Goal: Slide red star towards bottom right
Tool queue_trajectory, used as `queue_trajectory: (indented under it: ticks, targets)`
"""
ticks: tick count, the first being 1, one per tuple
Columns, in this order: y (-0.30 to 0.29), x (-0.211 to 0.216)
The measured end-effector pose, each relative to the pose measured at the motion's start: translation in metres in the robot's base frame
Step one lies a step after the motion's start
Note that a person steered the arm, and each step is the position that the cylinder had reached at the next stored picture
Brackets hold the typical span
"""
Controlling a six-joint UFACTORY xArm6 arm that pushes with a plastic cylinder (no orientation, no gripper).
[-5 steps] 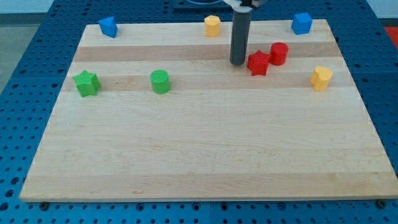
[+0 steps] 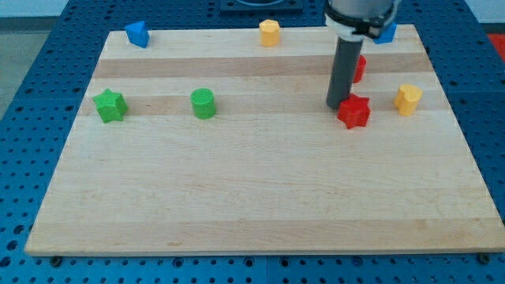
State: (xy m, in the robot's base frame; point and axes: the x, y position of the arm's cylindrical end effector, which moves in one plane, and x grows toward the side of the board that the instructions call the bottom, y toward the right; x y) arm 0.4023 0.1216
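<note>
The red star (image 2: 353,110) is a small, chunky block with blunt points, matte bright red, its top face a shade lighter than its sides. It lies flat on the wooden tabletop (image 2: 252,197), in the right half of the view and a little above the middle, near the yellow block (image 2: 408,99) to its right. My tip (image 2: 338,106) rests at the star's upper-left edge, touching or all but touching it. The tool is a plain dark rod with nothing to open or close, so it grips nothing.

A second red block (image 2: 360,68) sits above the star, mostly hidden behind the rod. A blue block (image 2: 387,32) shows partly at the top right. At the view's left are a green star (image 2: 110,105) and a green cylinder (image 2: 203,103), well apart from the star.

No writing, brand or label can be read on the blocks, the rod or the tabletop.
</note>
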Motion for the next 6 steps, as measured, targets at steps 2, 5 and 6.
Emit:
queue_trajectory:
  ticks: [2, 5, 6]
  targets:
    - [0.006, 0.002]
    - [0.043, 0.05]
    - [0.05, 0.088]
